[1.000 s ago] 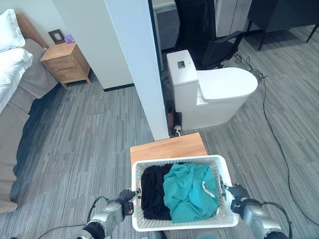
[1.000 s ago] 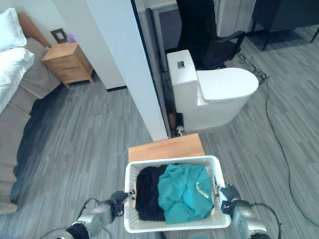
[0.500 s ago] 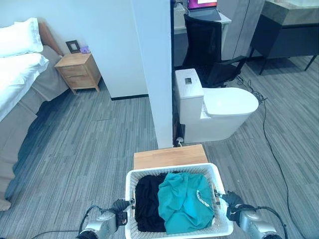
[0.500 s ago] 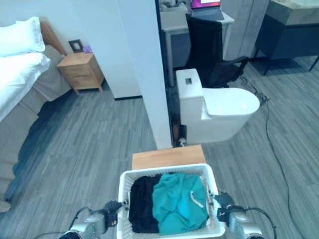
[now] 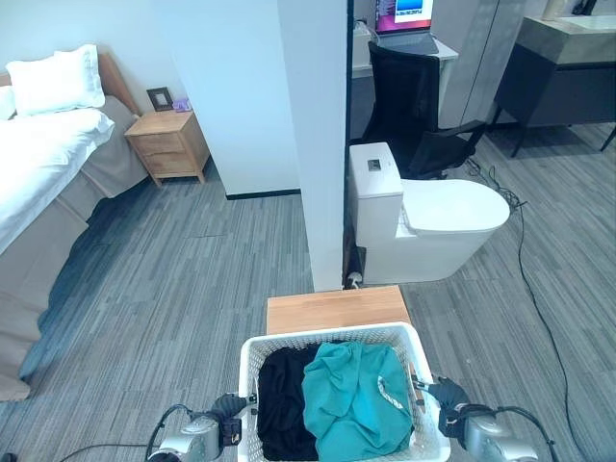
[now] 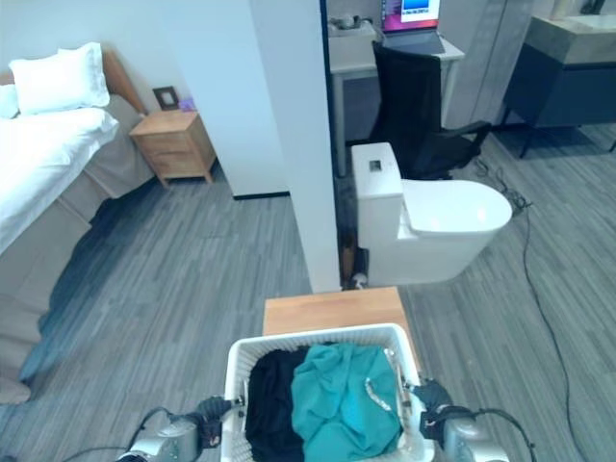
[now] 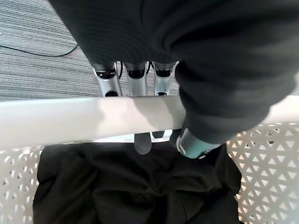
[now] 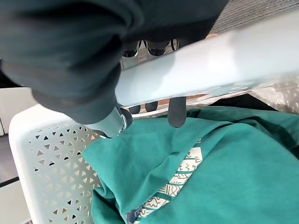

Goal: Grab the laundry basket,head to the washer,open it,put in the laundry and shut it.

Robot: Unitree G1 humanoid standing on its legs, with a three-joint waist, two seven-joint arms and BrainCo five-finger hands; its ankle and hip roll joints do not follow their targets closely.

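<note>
A white lattice laundry basket [image 5: 248,358] hangs low in front of me between my two hands. Inside lie a black garment [image 5: 282,404] on the left and a teal garment [image 5: 356,399] on the right. My left hand [image 5: 227,430] is shut on the basket's left rim [image 7: 70,119], fingers curled under the bar and the thumb [image 7: 194,144] inside. My right hand [image 5: 450,397] is shut on the right rim [image 8: 219,65] in the same way, just above the teal cloth [image 8: 224,154].
A low wooden table [image 5: 335,308] stands just past the basket. A white partition wall [image 5: 313,144] rises ahead, with a white toilet [image 5: 433,217] to its right. A bed [image 5: 43,164] and wooden nightstand [image 5: 171,144] lie left, a desk chair [image 5: 414,96] behind.
The camera has tilted up, so more of the room's far side shows. The basket stays held in both hands, now lower in the picture.
</note>
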